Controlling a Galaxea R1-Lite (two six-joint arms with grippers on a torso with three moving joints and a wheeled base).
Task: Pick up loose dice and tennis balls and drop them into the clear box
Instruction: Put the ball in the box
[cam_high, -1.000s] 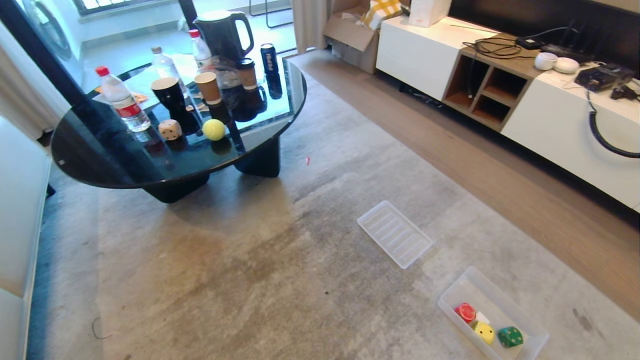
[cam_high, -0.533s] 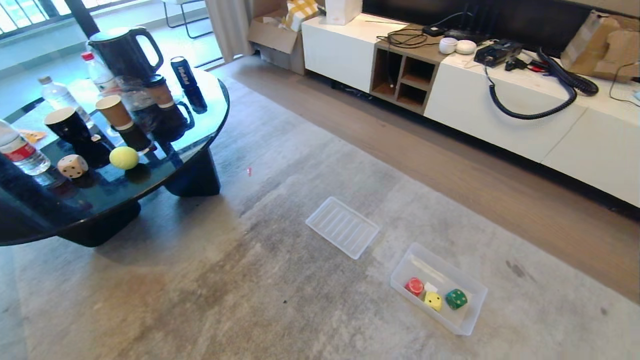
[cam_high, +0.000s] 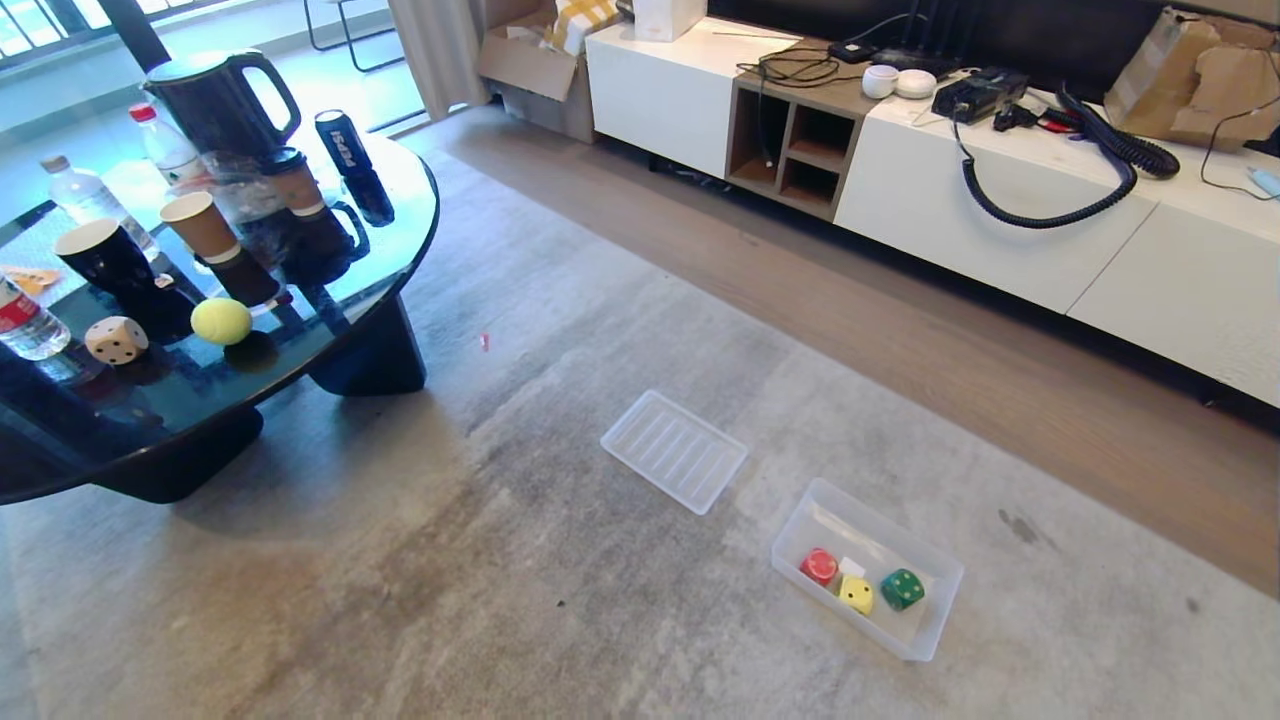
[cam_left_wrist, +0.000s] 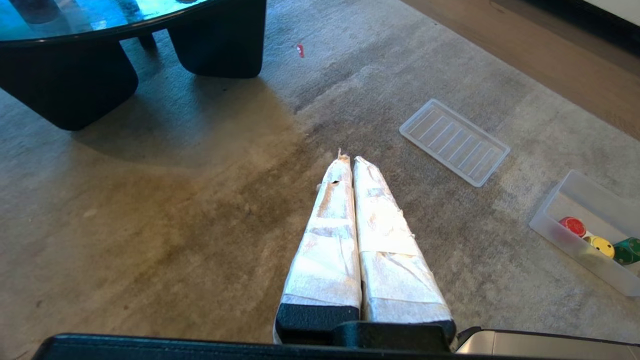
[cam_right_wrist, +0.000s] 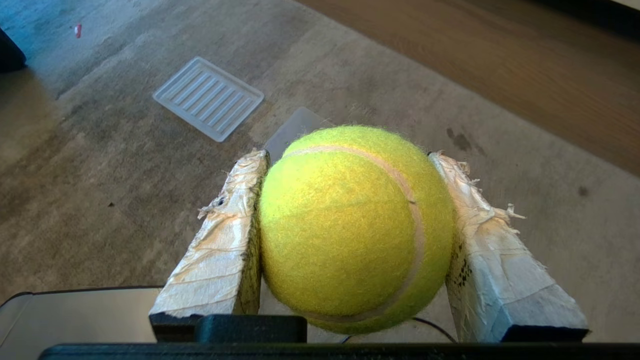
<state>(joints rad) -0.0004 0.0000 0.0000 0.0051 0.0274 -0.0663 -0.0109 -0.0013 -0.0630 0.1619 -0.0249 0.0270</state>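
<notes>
A tennis ball sits clamped between the taped fingers of my right gripper, above the carpet. A corner of the clear box peeks out behind it. On the carpet at the lower right, the clear box holds a red die, a yellow die and a green die. A beige die and a second tennis ball rest on the black glass table. My left gripper hangs shut and empty over the carpet, with the clear box off to its side. Neither arm shows in the head view.
A flat ribbed tray lies on the carpet between table and box. The round black table also carries a kettle, bottles, cups and a can. A long white cabinet with cables runs along the far wall beyond a strip of wooden floor.
The whole head view has swung right: the table has slid toward the left edge and the box and tray toward the middle. The things themselves have not moved.
</notes>
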